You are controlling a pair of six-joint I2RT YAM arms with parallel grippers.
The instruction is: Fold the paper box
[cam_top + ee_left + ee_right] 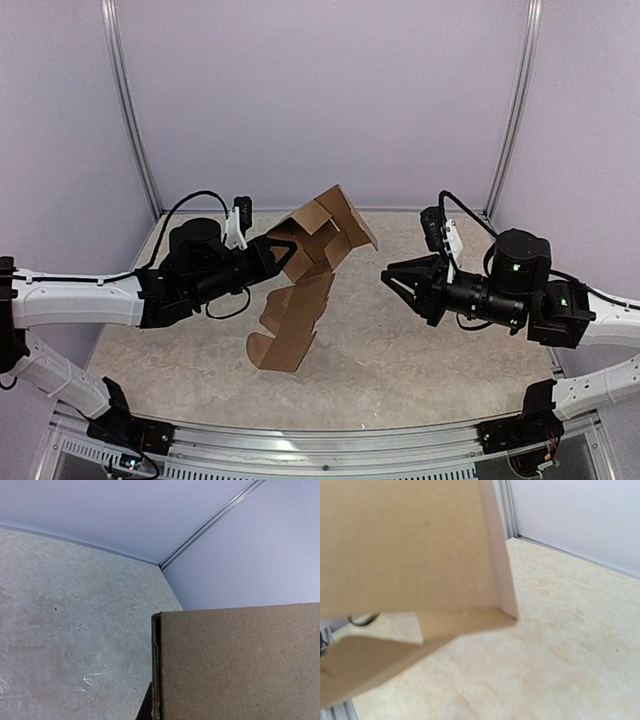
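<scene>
Top view: one half-folded brown cardboard die-cut box (298,318) is hanging at centre frame over the speckled beige table (430,350). Of two grippers, the left gripper (287,256) is pinching its upper part. The right gripper (388,277) is hovering just right of it, apart from it; I cannot tell whether its jaws are parted.

Left wrist view: the box (235,665) is filling the lower right.

Right wrist view: the box (405,545) is covering the upper left.

A half-folded brown cardboard paper box (305,290) hangs over the middle of the pale mottled table (420,350), a little left of centre. Its upper part lies toward the far edge, and its long lower flap reaches toward the near edge. The black two-finger left gripper (285,255) touches its left side. The black two-finger right gripper (392,280) is to its right and apart from it, over the table's right half.
</scene>
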